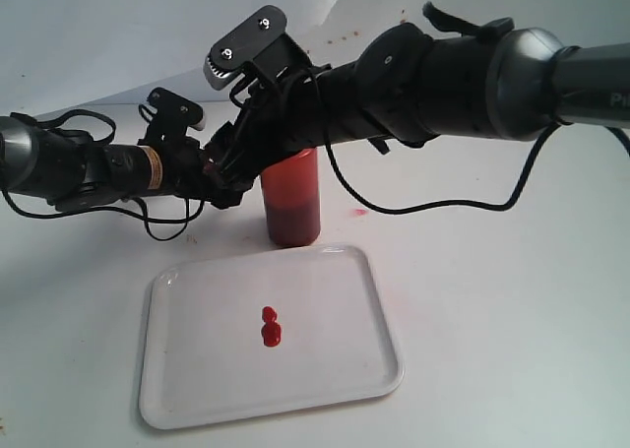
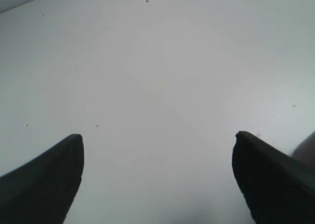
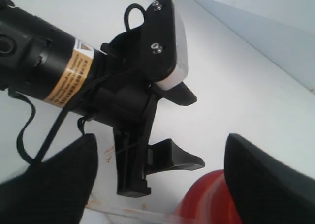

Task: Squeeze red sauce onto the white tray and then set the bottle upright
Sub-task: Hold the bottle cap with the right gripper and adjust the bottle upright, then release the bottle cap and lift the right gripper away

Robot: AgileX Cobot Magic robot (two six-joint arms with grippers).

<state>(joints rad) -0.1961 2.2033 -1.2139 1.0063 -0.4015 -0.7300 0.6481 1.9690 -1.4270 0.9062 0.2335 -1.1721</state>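
The bottle stands upright on the table just behind the white tray; its cap is hidden behind the right arm. Red sauce lies as small glossy blobs near the tray's middle. My right gripper is open over the bottle, whose blurred red body shows close to one finger. I cannot tell whether they touch. My left gripper is open with only bare table under it. It also shows in the right wrist view as the left gripper, beside the bottle with its fingers apart.
Both arms meet left of the bottle in the exterior view, the right arm reaching across from the right, with a cable hanging in a loop below it. A tiny pink-red smear marks the table right of the bottle. White table surrounds the tray.
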